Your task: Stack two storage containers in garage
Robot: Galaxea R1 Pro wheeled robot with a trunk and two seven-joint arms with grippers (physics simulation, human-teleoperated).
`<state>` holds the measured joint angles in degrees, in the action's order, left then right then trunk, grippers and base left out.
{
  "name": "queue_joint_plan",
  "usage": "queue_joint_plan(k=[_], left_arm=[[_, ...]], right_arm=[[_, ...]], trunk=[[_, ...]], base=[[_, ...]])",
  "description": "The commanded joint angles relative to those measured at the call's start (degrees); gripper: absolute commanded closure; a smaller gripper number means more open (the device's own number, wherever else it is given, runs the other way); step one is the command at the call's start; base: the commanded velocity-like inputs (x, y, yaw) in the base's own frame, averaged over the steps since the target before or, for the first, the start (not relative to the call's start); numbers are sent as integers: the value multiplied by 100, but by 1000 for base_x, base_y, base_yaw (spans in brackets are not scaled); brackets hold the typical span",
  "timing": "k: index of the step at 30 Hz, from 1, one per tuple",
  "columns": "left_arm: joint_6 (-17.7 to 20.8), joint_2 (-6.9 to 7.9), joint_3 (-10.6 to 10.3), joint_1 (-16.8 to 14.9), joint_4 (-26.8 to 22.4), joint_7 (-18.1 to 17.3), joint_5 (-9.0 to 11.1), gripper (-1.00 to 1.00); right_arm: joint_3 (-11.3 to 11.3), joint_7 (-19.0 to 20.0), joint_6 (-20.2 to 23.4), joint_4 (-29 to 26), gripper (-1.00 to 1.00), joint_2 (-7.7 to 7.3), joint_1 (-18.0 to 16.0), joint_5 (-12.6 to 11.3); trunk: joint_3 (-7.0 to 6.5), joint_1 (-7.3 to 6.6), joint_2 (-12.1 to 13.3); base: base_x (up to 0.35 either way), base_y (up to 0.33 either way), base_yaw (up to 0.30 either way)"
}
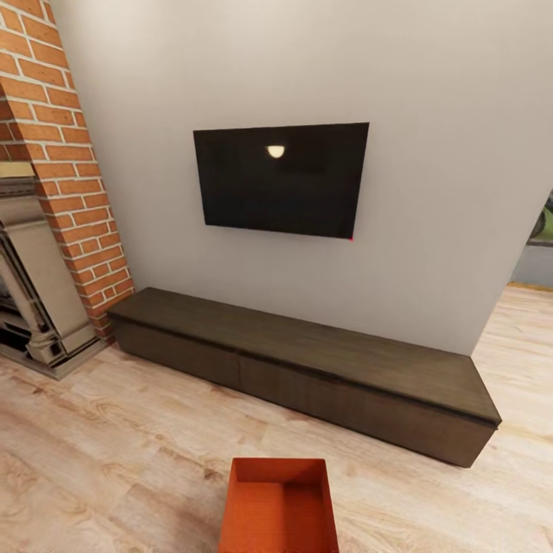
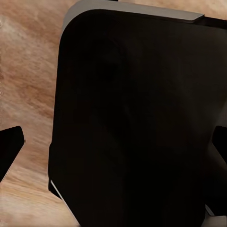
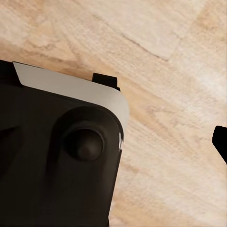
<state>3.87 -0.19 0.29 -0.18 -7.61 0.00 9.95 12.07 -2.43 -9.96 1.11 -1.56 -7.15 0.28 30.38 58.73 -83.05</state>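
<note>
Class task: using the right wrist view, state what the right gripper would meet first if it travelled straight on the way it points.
Probably the robot's own black base housing, close ahead, with the light wood plank floor beyond; depth is unclear.

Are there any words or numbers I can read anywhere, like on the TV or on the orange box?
There are none to read.
TV: blank black screen, just a lamp's reflection and a tiny red dot at its lower corner.
Storage container: plain orange-red walls, no label.
Low dark cabinet: bare wood, no writing.
Brick column and wood floor: no signs.
Both wrist views: black robot parts over planks, no markings.
</note>
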Motion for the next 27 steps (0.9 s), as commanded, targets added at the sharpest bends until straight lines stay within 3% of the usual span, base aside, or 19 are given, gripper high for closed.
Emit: queue_joint_plan(k=[1,27], left_arm=[[35,2,-1,0,-12,0,40,-100],[35,9,-20,0,-12,0,7,-100]], right_arm=[[39,-22,-24,12,-100,0,-5,4],[26,-28,-22,12,-100,5,-5,13]], trunk=[[15,0,-3],[254,0,-3]], base=[[0,0,62],[0,0,56]])
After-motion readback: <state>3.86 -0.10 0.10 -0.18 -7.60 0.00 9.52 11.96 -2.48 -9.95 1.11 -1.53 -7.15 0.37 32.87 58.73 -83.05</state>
